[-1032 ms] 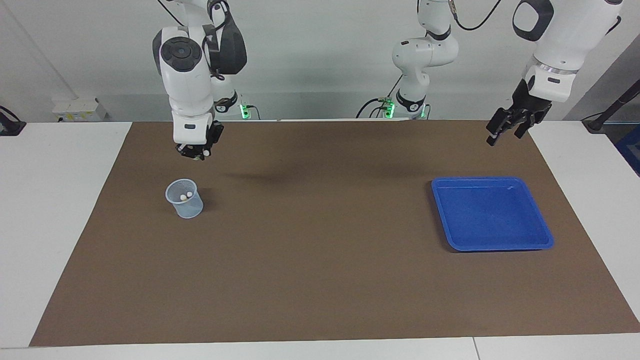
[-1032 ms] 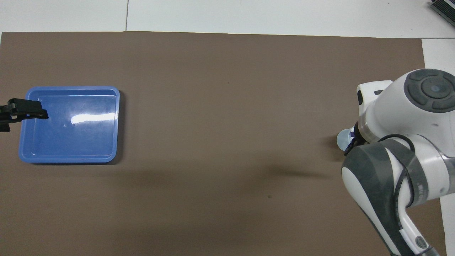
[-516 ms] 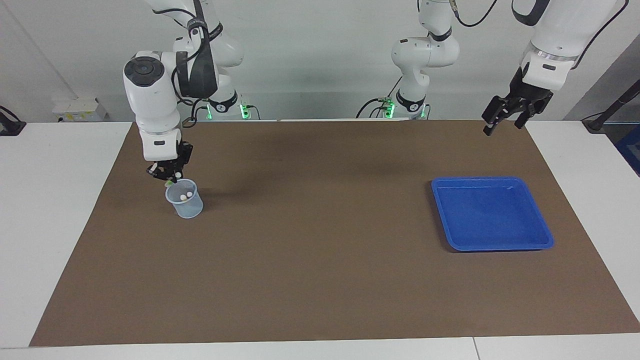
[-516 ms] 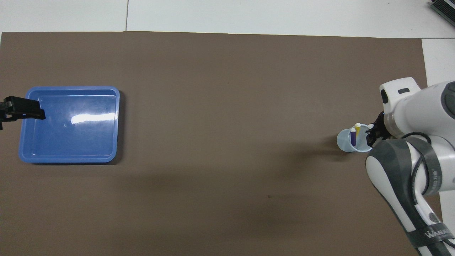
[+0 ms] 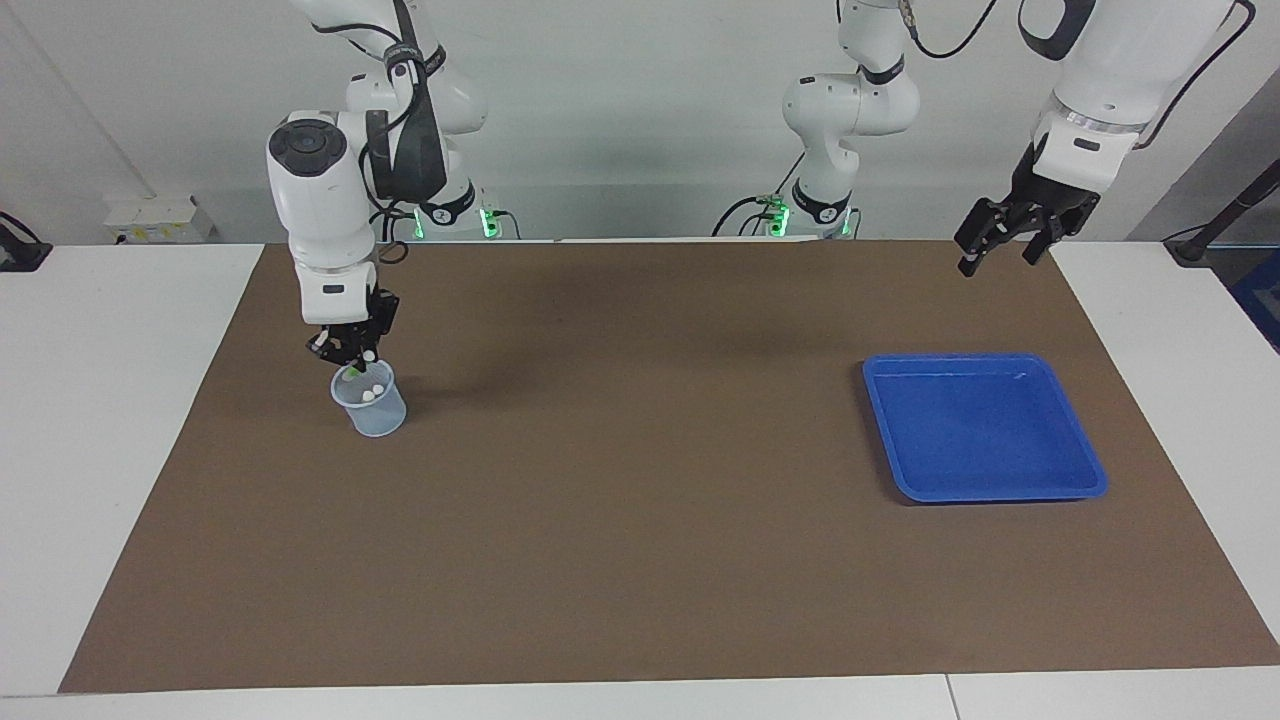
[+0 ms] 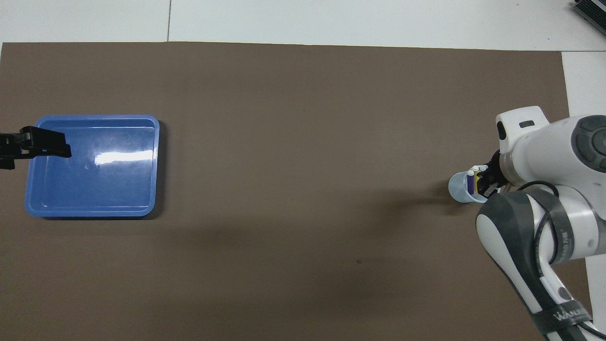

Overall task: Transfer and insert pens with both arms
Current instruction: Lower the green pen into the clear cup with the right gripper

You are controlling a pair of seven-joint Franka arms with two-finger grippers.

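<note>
Right gripper (image 5: 348, 352) is directly over the clear plastic cup (image 5: 372, 410), fingers pressed together on a green pen (image 5: 351, 372), whose lower end is at the cup's rim, dipping into the opening. The cup stands upright on the brown mat (image 5: 640, 560) toward the right arm's end of the table. Two pale pen ends (image 5: 372, 391) show inside the cup in the facing view; from overhead these read as a purple pen (image 6: 470, 182) and a yellow pen (image 6: 475, 171) standing in the cup, partly covered by the right arm's wrist. The green pen is mostly hidden by the gripper in the overhead view. Left gripper (image 5: 992, 238) hangs in the air with fingers spread and nothing between them, over the mat at the left arm's end; from overhead, only its black tip (image 6: 35, 144) shows, over the edge of the blue tray. The blue tray (image 5: 1085, 470) sits flat on the mat toward the left arm's end, well apart from the cup, with nothing in it. The left arm is waiting.
</note>
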